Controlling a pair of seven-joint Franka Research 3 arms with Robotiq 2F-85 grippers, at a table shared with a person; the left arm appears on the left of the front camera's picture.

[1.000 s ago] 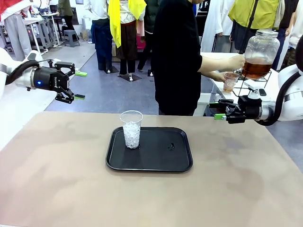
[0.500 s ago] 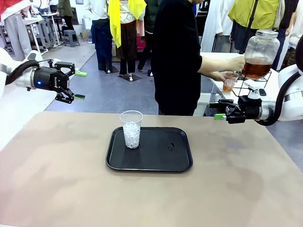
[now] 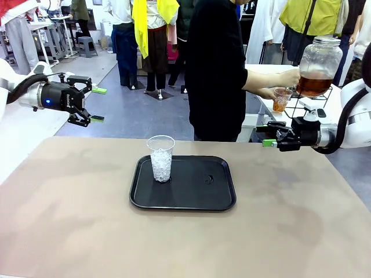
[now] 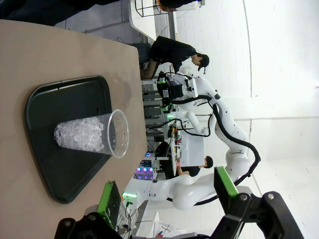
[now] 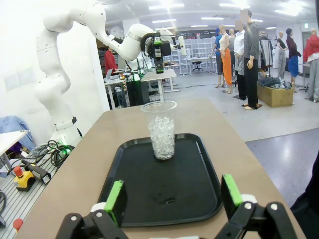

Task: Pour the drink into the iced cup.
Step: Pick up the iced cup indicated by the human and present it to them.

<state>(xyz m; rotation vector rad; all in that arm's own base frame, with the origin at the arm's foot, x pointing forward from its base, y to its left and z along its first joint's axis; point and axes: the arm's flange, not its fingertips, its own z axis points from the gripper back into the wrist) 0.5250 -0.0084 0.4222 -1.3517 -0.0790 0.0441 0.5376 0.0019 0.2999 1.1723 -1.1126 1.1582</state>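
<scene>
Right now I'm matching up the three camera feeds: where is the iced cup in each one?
Front view: iced cup just left of centre, upright at the black tray's left end.
Left wrist view: cup left of centre, sideways in the picture, on the tray.
Right wrist view: cup at centre, toward the tray's far end.
Shared landmark: the black tray.
</scene>
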